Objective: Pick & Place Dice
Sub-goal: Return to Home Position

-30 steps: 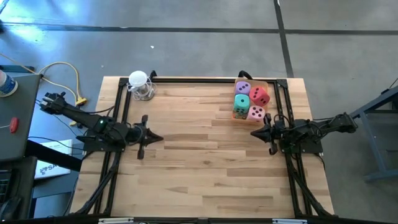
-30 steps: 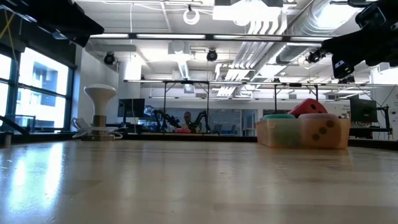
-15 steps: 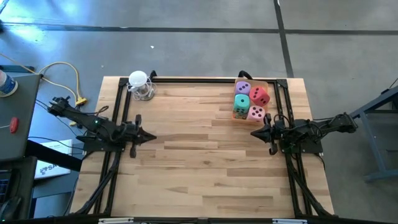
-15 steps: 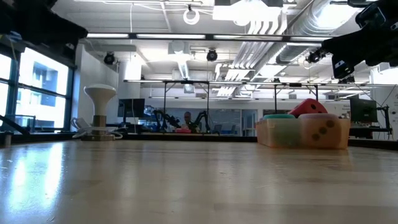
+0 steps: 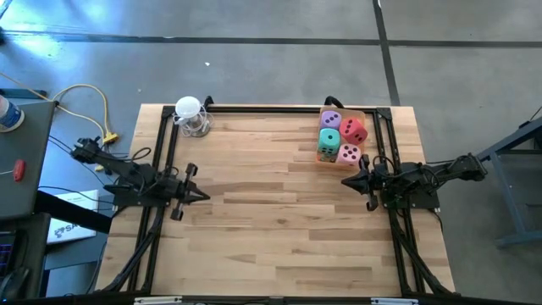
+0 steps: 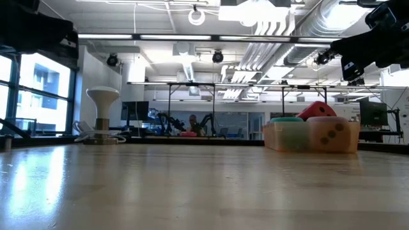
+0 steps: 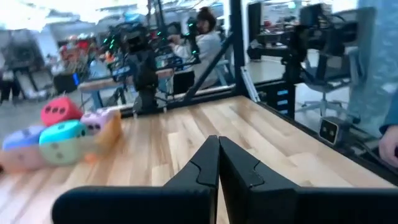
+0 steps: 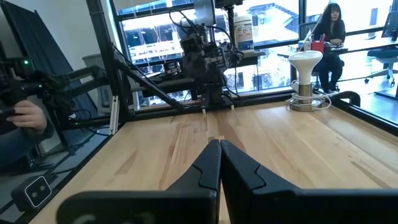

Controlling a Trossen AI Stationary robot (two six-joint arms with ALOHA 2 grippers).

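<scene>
All four dice (image 5: 330,138) in the bin (image 5: 362,113). Nothing left to pick. Left gripper (image 5: 203,196) and right gripper (image 5: 344,181) closed tight, holding nothing.

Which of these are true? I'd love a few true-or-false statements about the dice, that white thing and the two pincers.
1. The mint green die, pink die, purple die and red die all sit in the orange bin. True.
2. The left pincer holds the red die. False: it is shut on nothing, above the left side of the table; the red die is in the bin.
3. The right pincer is shut and empty. True.
4. The white round-topped object stands right beside the bin. False: it stands on the left arm's side, across the table from the bin.
</scene>
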